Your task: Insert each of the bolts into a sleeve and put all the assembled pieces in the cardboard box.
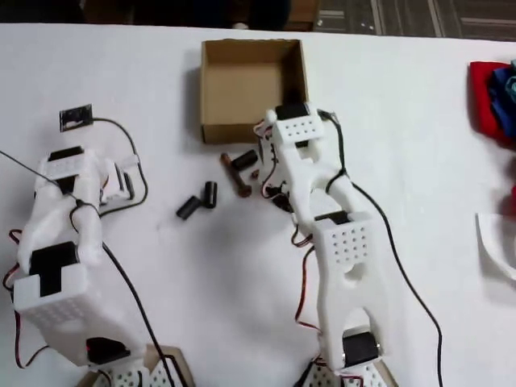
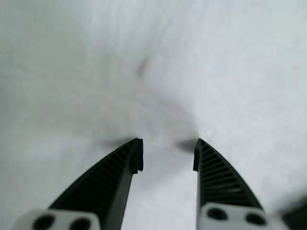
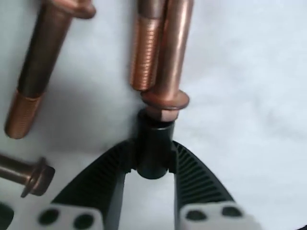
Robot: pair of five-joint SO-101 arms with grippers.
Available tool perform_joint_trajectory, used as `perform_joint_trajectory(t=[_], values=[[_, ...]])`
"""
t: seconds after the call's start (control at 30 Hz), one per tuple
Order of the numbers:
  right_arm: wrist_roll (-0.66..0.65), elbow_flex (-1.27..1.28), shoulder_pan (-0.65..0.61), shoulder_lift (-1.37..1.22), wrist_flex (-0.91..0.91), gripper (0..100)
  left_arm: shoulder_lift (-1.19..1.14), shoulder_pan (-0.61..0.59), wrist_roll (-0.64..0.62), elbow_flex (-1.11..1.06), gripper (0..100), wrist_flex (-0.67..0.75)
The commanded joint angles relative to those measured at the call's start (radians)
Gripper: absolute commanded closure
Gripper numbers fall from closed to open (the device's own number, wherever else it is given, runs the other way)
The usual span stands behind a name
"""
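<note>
Seen from above, the cardboard box (image 1: 242,129) sits open at the far side of the white table (image 1: 419,177). Just in front of it lies a cluster of copper-brown bolts (image 1: 235,175), where the right arm (image 1: 339,242) is stretched out. Two loose sleeves (image 1: 210,193) (short black tubes) lie touching at an angle a little nearer the arms' bases. The left arm (image 1: 60,210) is well apart, at the table's left side.

In the left wrist view, the left gripper (image 2: 167,155) is released, its ribbed black fingers (image 2: 120,177) spread over bare table with nothing between them.

In the right wrist view, the right gripper (image 3: 152,155) is clenched around a held sleeve (image 3: 153,143), a smooth black cylinder. Its far end meets the flanged head of a coppery bolt (image 3: 172,48). A second bolt (image 3: 146,52) lies against that one, threads showing. A third bolt (image 3: 41,62) lies tilted nearby, and a fourth bolt's (image 3: 29,175) hex head is beside the gripper.
</note>
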State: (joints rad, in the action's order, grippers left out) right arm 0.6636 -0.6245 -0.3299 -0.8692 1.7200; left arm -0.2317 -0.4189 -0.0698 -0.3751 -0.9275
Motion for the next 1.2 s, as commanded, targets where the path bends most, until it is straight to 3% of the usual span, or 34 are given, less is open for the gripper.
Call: perform_joint_trajectory(t=[0.0, 0.27, 0.4, 0.63, 0.73, 0.9, 1.17], values=[[-0.083, -0.031, 0.008, -0.002, 0.022, 97.8, 0.003, -0.009, -0.008, 0.038, 81, 0.015], [-0.615, 0.072, -0.013, 0.047, 0.047, 97.8, 0.003, -0.009, -0.008, 0.038, 81, 0.015], [-0.789, 0.241, -0.054, 0.179, 0.047, 97.8, 0.003, -0.009, -0.008, 0.038, 81, 0.015], [-0.942, 0.539, -0.133, 0.361, 0.022, 97.8, 0.003, -0.009, -0.008, 0.038, 81, 0.015], [-0.984, 0.549, -0.13, 0.38, -0.03, 96.9, 0.003, -0.009, -0.008, 0.038, 81, 0.015], [-1.01, 0.549, -0.143, 0.38, -0.094, 86.8, 0.003, -0.009, -0.008, 0.038, 81, 0.015], [-1.011, 0.549, -0.157, 0.378, -0.142, 87.7, 0.003, -0.009, -0.008, 0.038, 81, 0.015]])
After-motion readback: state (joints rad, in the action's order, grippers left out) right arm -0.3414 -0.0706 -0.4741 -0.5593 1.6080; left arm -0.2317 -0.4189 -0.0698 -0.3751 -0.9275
